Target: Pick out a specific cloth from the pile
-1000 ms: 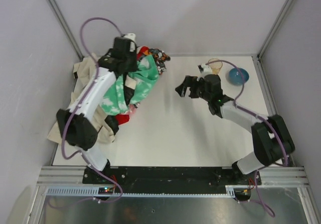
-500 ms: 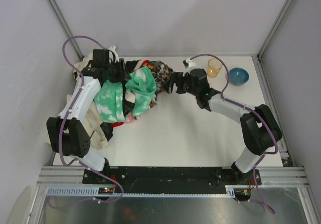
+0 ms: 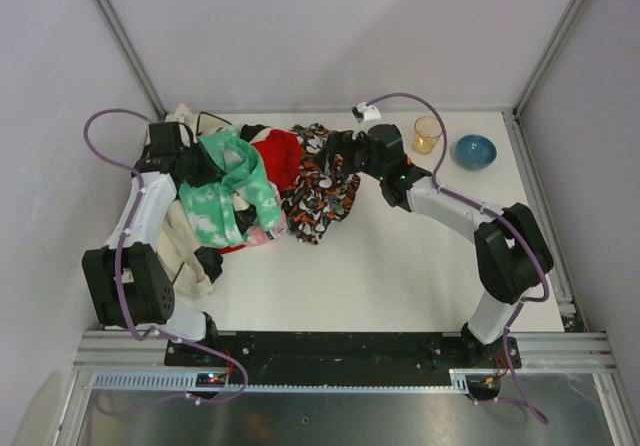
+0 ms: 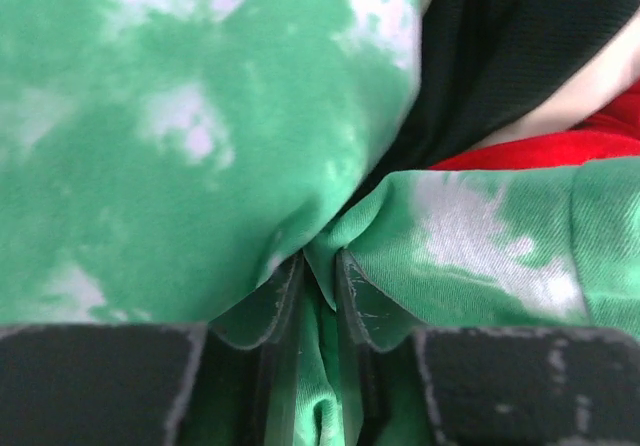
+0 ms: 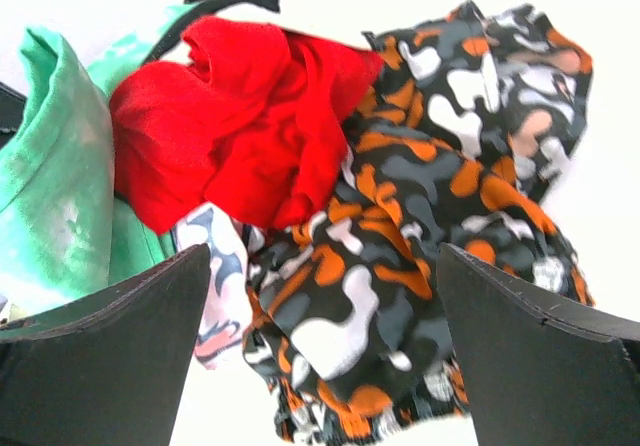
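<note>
Separation is the job at hand: the red cloth (image 3: 277, 156) sits bunched at the far middle of the pile (image 3: 185, 241), hemmed in by the mint-green cloth (image 3: 220, 191) on the pile's left and the black printed cloth (image 5: 450, 166) draped down the pile's right edge. The left gripper (image 4: 320, 266) has its fingers nearly pressed together on a fold of the mint-green cloth, on the pile's left side. The right gripper (image 5: 322, 256) is spread wide and hangs over the pile's right side, more above the black printed cloth than above the red cloth. To do this well, I judge the right gripper should shift toward the pile's middle until both fingers straddle only red fabric. It should then come down on the raised red ridge and bite deep enough to catch a full fold, not a surface wrinkle. The pinch on the mint-green cloth looks useful as an anchor, holding the pile's left half back while the red cloth is drawn out toward the bare table (image 3: 420, 266) right of the pile. A slow lift should show whether the black printed cloth is snagged along.
</note>
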Controlling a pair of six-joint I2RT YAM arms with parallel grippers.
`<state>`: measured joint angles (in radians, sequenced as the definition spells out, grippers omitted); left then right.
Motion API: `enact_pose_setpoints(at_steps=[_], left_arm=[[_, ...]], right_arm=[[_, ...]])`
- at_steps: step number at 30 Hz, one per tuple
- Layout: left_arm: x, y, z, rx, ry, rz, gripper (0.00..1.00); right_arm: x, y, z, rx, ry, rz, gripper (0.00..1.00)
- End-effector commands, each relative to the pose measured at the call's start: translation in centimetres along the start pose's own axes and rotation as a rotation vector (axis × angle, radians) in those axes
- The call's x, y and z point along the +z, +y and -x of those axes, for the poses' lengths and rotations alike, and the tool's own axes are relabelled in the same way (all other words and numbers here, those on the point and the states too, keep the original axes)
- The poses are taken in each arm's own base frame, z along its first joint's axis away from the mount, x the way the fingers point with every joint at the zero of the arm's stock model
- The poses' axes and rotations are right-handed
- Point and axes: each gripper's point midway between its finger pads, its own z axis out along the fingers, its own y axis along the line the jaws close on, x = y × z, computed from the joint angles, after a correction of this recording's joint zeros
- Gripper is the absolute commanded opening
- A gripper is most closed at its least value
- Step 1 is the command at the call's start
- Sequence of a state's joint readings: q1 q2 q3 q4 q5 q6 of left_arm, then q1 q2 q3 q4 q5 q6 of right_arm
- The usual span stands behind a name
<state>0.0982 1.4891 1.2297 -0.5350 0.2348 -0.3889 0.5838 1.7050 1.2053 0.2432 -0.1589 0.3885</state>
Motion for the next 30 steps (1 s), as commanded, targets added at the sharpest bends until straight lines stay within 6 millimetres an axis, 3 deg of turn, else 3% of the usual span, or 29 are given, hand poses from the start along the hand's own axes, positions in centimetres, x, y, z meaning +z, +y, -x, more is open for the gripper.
enact_pose_setpoints(at_steps=[1,2,3,4,6,10,16,18,19,21,23,30], left_arm=[[-0.7,4.2,1.1,-0.083,-0.073,0.118,0.20],[-0.7,4.4,1.1,-0.090,-0.075,0.114,0.19],[-0.6,4.5,1.1,-0.095,-0.075,0.112,0.18],[-0.6,4.6,1.1,-0.098,-0.075,0.110,0.18],[-0.6,4.7,1.0,-0.101,-0.073,0.108,0.17],[-0.5,5.2,0.8,-0.106,-0.073,0.103,0.16],[-0.1,5.6,0.6,-0.116,-0.069,0.086,0.15],[-0.1,5.7,0.6,-0.120,-0.070,0.085,0.15],[-0.1,5.7,0.6,-0.122,-0.070,0.087,0.15],[-0.1,5.9,0.6,-0.127,-0.073,0.094,0.15],[0.0,6.3,0.8,-0.137,-0.084,0.119,0.15],[0.2,7.7,1.5,-0.170,-0.112,0.198,0.15]], right_arm=[[2.8,2.4,1.5,-0.102,-0.024,0.029,0.99],[3.6,3.1,2.4,-0.122,-0.033,0.039,0.99],[4.8,2.9,1.3,-0.130,0.007,0.026,0.99],[5.8,3.4,2.0,-0.142,0.011,0.024,0.99],[8.2,3.1,0.8,-0.151,0.072,0.004,0.99],[12.3,3.1,-3.6,-0.130,0.194,0.037,0.99],[16.4,4.7,-8.8,-0.110,0.301,0.123,0.99],[17.2,5.1,-9.5,-0.107,0.327,0.138,0.93],[17.4,5.5,-9.6,-0.102,0.331,0.148,0.83],[17.2,6.0,-9.1,-0.091,0.329,0.152,0.54],[15.9,6.8,-6.7,-0.095,0.299,0.136,0.32],[8.6,8.7,4.4,-0.174,0.108,-0.008,0.03]])
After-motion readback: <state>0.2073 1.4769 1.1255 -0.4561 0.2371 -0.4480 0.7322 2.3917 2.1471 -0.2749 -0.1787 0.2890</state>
